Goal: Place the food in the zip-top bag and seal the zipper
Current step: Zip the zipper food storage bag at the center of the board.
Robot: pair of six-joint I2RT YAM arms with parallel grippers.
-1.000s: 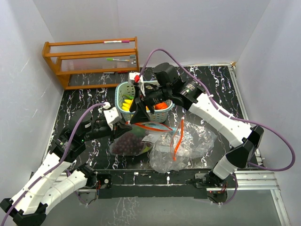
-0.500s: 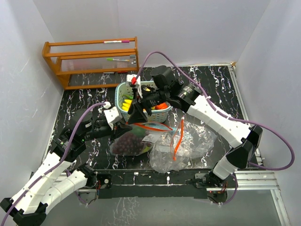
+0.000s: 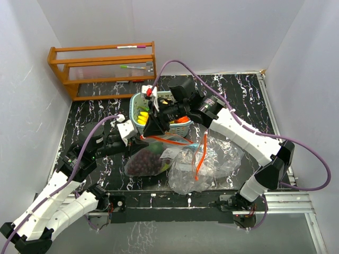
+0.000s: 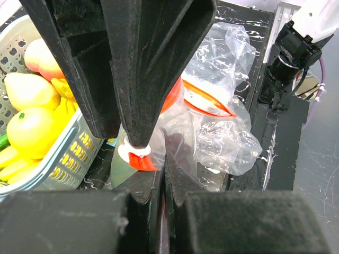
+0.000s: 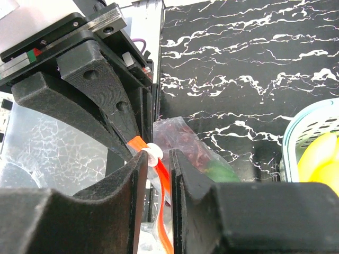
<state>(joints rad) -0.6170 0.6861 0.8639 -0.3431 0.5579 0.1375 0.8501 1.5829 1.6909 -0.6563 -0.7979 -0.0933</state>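
Change: right gripper's jaws are standing narrower than a second ago; the left arm is holding its place.

Top view, arms: the right arm is reaching in from the far right and bending down over the basket's near rim. The left arm is stretching low from the near left, with the left gripper (image 3: 139,141) just in front of the basket.

Top view, task things: the zip-top bag (image 3: 167,154) is lying just in front of the basket with grapes (image 3: 143,161) inside. Its orange zipper (image 3: 172,142) is running right from the two grippers. The other fruit (image 3: 142,114) is sitting in the basket.

Top view, room: the marbled table (image 3: 238,95) is showing bare to the right of the basket. A wooden rack (image 3: 100,69) is standing behind and left of it. Crumpled clear plastic (image 3: 217,156) is spreading to its near right.

Left wrist view: the left fingers are clenching together on the bag's edge. The right gripper's fingers are still apart beside the white zipper slider (image 4: 135,153), right of the basket's wall.

Right wrist view: the right jaws are closing to a slit, with the slider just beyond their tips. A green fruit (image 5: 220,172) is lying in the bag beside the grapes, left of the basket's rim.
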